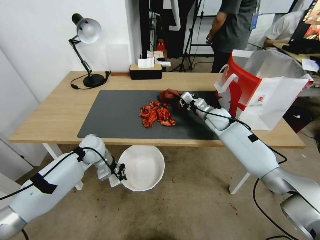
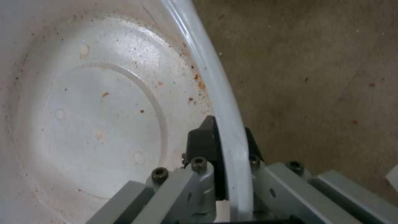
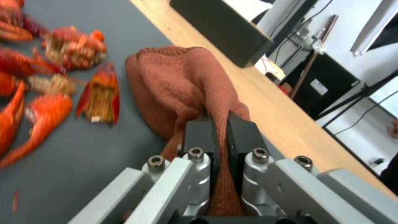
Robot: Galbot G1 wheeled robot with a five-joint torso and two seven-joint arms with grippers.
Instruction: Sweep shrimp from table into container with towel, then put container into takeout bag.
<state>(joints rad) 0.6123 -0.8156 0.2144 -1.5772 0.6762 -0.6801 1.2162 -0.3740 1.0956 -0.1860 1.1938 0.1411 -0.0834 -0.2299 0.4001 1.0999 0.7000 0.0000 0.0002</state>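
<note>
Down low and closest to me, my left gripper point(image 1: 122, 176) is pinching the rim of the container point(image 1: 144, 167), one finger inside the wall and one outside, clamped tight on that thin white edge. I'm holding the bowl out below the near edge of the table point(image 1: 50, 116), just under where the dark grey mat point(image 1: 110, 116) ends, and its inside is only showing little reddish specks and stains. Up on the mat, my right gripper point(image 1: 180, 99) is squeezing the towel point(image 3: 182, 84), fingers point(image 3: 199, 137) nearly together with a fold of the rust-red cloth bunched between them. That cloth is sitting right behind the shrimp point(image 1: 156, 114), practically touching the far side of the pile, which is lying mid-mat in a loose heap. Over on my right, the takeout bag point(image 1: 263, 93) is standing open on the table's corner, just beside my right forearm.
</note>
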